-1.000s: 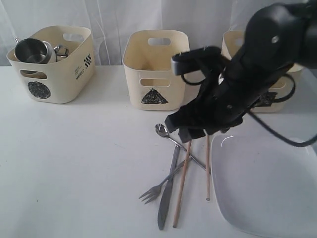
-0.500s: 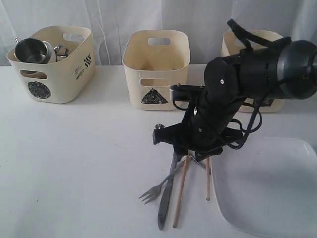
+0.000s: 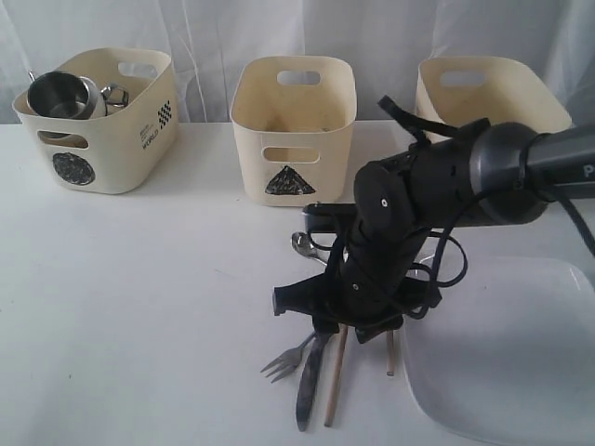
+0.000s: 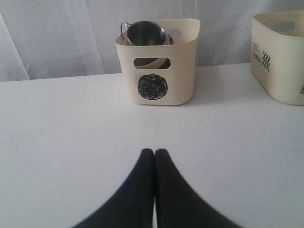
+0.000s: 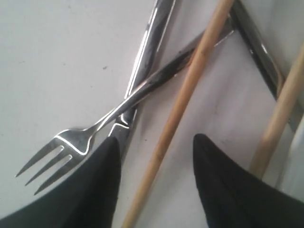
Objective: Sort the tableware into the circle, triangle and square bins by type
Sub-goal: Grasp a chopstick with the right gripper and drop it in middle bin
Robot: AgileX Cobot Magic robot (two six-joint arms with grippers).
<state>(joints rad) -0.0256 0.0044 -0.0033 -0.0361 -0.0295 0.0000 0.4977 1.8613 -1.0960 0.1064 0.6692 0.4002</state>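
My right gripper (image 3: 353, 327) is low over the cutlery pile, open, its fingers (image 5: 97, 185) either side of one wooden chopstick (image 5: 183, 104). The second chopstick (image 5: 280, 114) lies just outside. A steel fork (image 3: 284, 360) crosses a steel knife (image 3: 307, 390); the spoon (image 3: 302, 243) shows behind the arm. The large white plate (image 3: 507, 353) lies to the right. The circle bin (image 3: 98, 116) holds a steel mug (image 3: 60, 93). The triangle bin (image 3: 293, 116) and a third bin (image 3: 488, 84) stand behind. My left gripper (image 4: 154, 154) is shut and holds nothing, facing the circle bin (image 4: 159, 61).
The three bins stand in a row along the back of the white table, before a white curtain. My right arm's body and cables (image 3: 437, 200) hide the third bin's mark and part of the cutlery.
My right arm has come down and forward from above the cutlery, and its open fingers now straddle a chopstick. The cutlery has not moved.
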